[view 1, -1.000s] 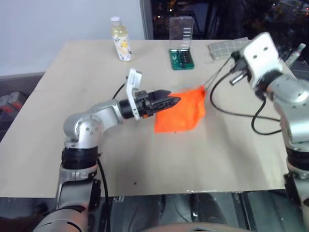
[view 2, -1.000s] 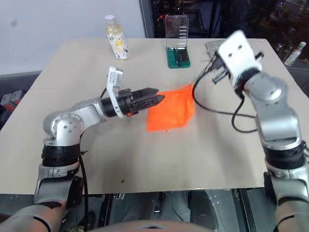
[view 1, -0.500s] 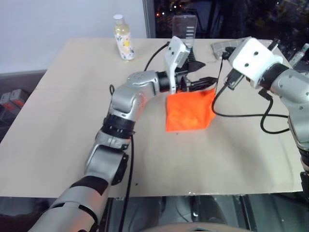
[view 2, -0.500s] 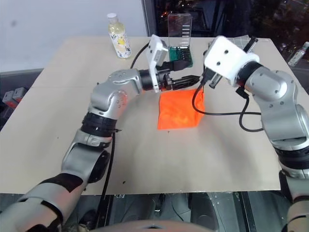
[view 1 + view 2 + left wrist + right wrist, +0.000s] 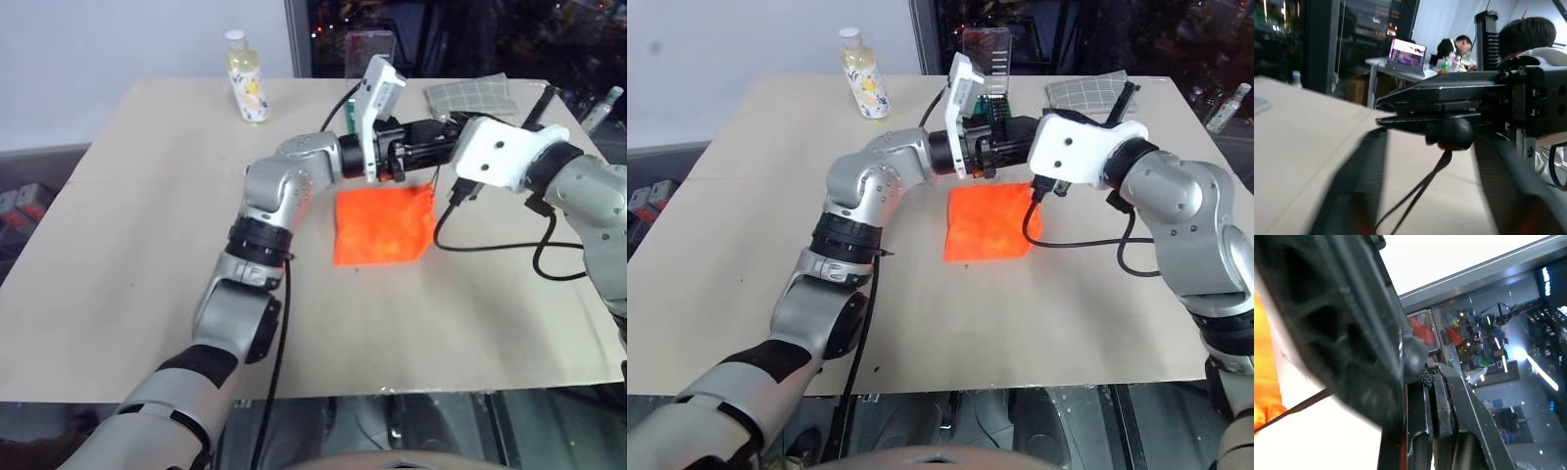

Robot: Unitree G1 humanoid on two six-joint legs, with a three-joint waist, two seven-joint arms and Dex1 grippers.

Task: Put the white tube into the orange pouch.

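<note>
The left gripper (image 5: 431, 155) has swung away from the left edge of the flat, bright orange fabric pouch (image 5: 384, 225), where it was a second ago, and now hangs level above the pouch's far right corner, nose to nose with the right gripper (image 5: 1388, 112). The right gripper has also drawn in from further out to the right of the pouch. It is pinched tight on the thin black drawstring cord (image 5: 1422, 188), just above the cord's round black bead (image 5: 1448, 133), and the cord runs taut from there down to the pouch. In the left wrist view the left gripper's own fingers (image 5: 1359, 191) stand apart on either side of that cord. They are narrower than half a second ago but not yet touching it, so the jaws look to be closing in on the cord. My reading is that the step in hand is work on the drawstring: either a handover of the cord from right to left, or a second grip beside it so the two can tug against each other. The pouch lies flat on the beige tabletop (image 5: 147, 245), and I cannot tell whether its mouth is open or shut, nor whether the white tube is already inside. If the tube has gone in, this is the closing stroke; if not, the mouth has yet to be opened.
</note>
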